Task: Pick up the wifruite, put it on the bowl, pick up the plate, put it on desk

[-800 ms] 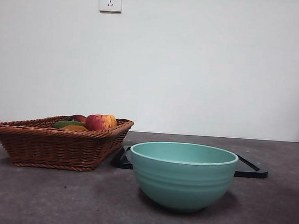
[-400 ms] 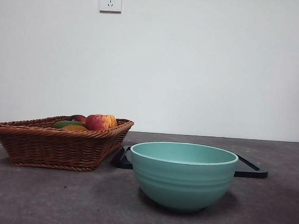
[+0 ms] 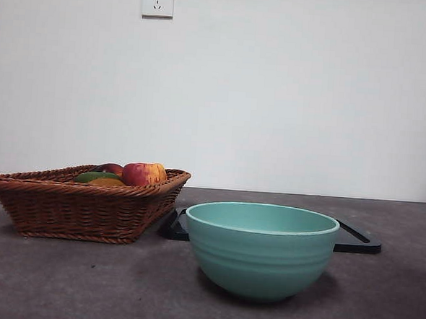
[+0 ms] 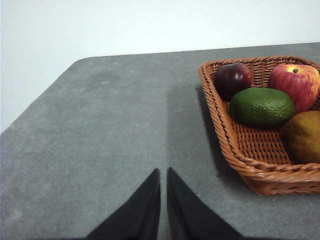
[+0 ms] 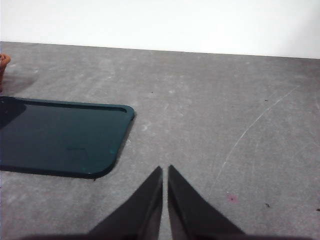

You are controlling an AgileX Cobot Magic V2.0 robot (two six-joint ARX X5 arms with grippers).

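A teal-green bowl [image 3: 260,249] stands empty on the dark grey desk [image 3: 61,280] near the front. A brown wicker basket [image 3: 80,205] to its left holds fruit: a red apple [image 4: 296,82], a green avocado [image 4: 262,106], a dark plum [image 4: 233,79] and a brownish pear [image 4: 305,136]. A flat black tray [image 5: 55,135] lies behind the bowl. My left gripper [image 4: 163,175] is shut and empty above the desk beside the basket. My right gripper [image 5: 165,172] is shut and empty above the desk beside the tray. Neither arm shows in the front view.
A white wall with a socket [image 3: 157,0] stands behind the desk. The desk's rounded far corner [image 4: 80,62] shows in the left wrist view. Bare desk [image 5: 240,110] lies to the tray's side.
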